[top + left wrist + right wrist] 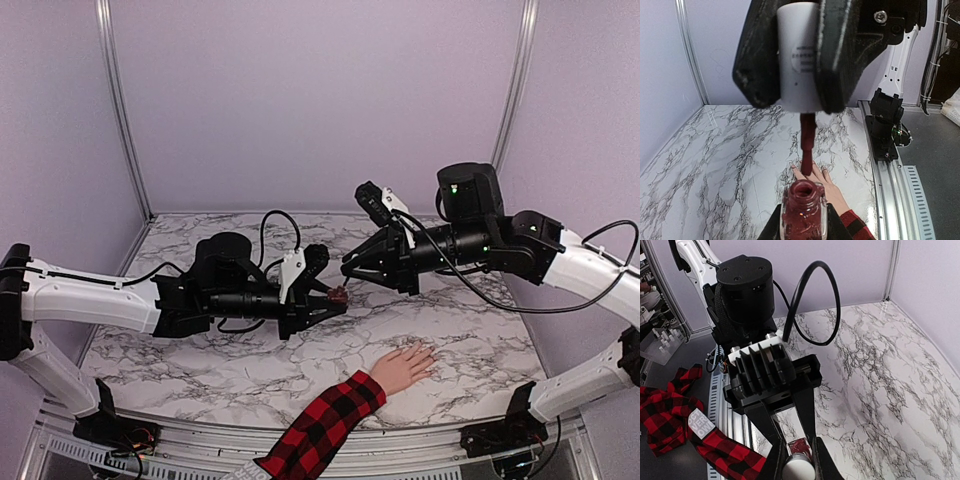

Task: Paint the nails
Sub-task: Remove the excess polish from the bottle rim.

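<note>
Top external view, from the left: the left arm reaches in over the marbled worktop (pixel 200 360). The left tool (pixel 332 299) is clamped on a small dark-red polish bottle (pixel 341 295), held off the surface. Left wrist view shows that bottle open at the bottom of the picture, neck up, with polish inside. Directly over it the right tool (pixel 350 265), coming in from the right, is closed tight on the white cap (pixel 799 60). The brush stem (pixel 807 145), coated dark red, hangs straight down from the cap with its tip just above the open neck. Further right and nearer the arm bases, the pale hand (pixel 405 365) lies flat on the worktop, its red-and-black plaid sleeve (pixel 325 425) running to the near edge. The nails (pixel 431 352) are at the fingertips, which point right and away. They are well apart from the brush and too small to tell whether any carry polish.
</note>
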Available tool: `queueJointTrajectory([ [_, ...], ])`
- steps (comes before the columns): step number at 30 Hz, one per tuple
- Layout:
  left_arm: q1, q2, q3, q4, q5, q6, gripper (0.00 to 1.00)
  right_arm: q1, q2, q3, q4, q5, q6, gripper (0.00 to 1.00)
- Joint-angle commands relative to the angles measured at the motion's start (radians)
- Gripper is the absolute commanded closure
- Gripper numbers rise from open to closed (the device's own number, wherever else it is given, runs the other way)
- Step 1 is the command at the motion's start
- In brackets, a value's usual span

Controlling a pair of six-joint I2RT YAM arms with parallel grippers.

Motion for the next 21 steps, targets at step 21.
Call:
queueJointTrajectory([
  [21,-0.009,-0.003,0.016,0.048,0.017,0.004,1.0,0.002,0.022,-0.014,0.045,-0.021,0.01,1.0],
])
